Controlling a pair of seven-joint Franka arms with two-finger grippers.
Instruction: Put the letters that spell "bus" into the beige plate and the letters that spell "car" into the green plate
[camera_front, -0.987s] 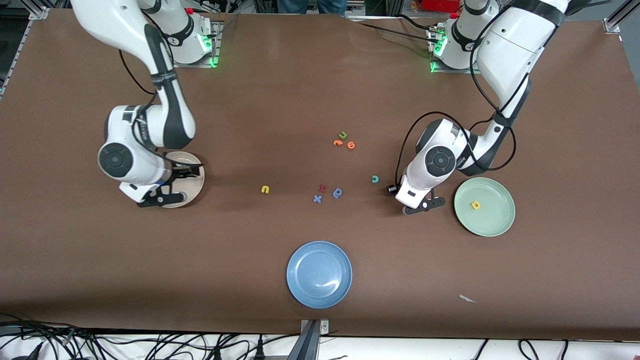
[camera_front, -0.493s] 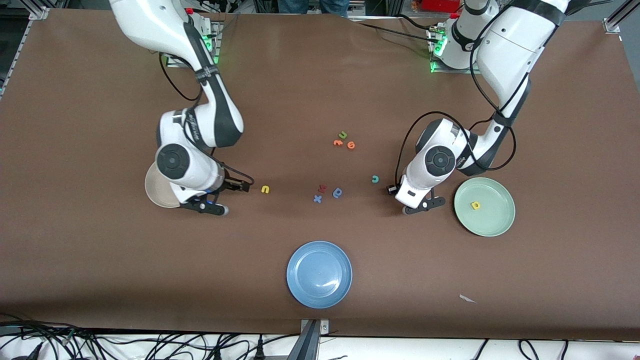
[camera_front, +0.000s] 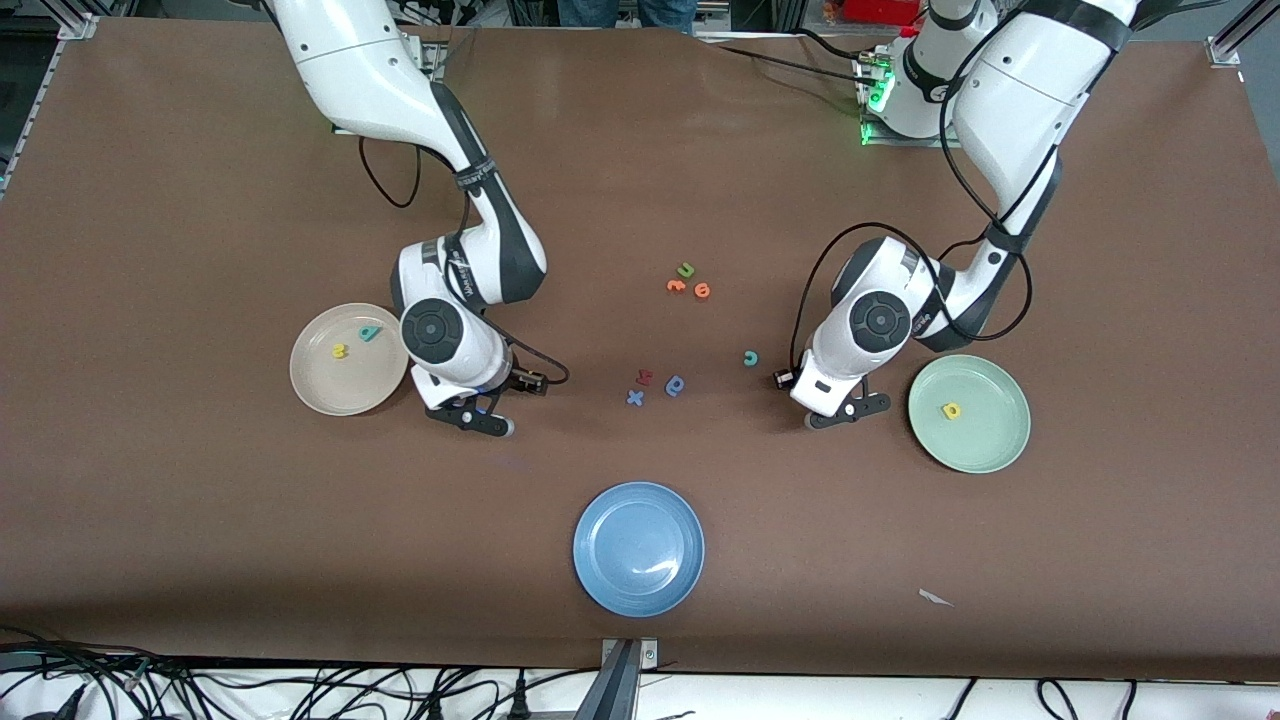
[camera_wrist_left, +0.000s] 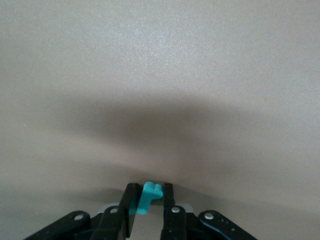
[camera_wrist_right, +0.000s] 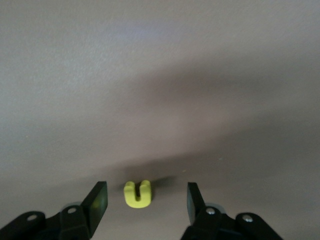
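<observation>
Status: three of six letters are placed. The round cream-beige plate (camera_front: 318, 385), toward the right arm's end of the table, holds a small yellow foam letter (camera_front: 340, 351) and a small teal foam letter (camera_front: 370, 334), taken as the "s" and "b". The yellow foam "u" (camera_wrist_right: 137, 194) needed to finish "bus" lies on the brown table (camera_front: 200, 520) just beside that plate. The right gripper (camera_wrist_right: 145, 197) is low over the "u", jaws spread and straddling it, not yet pinching. The round pale mint-green plate (camera_front: 990, 445), toward the left arm's end, holds one yellow foam letter (camera_front: 950, 409), taken as the "a". The left gripper (camera_wrist_left: 149, 201) sits at table level beside that plate, closing on a small teal hooked foam letter (camera_wrist_left: 148, 196), probably the "r". The teal foam "c" (camera_front: 750, 358) lies loose on the table near that gripper. So "u", "r" and "c" are left to deliver. The other loose letters and the round blue plate (camera_front: 638, 548) are not needed. Writing: dark lettering on the right arm's wrist segment is too small to read; no other labels seen.
</observation>
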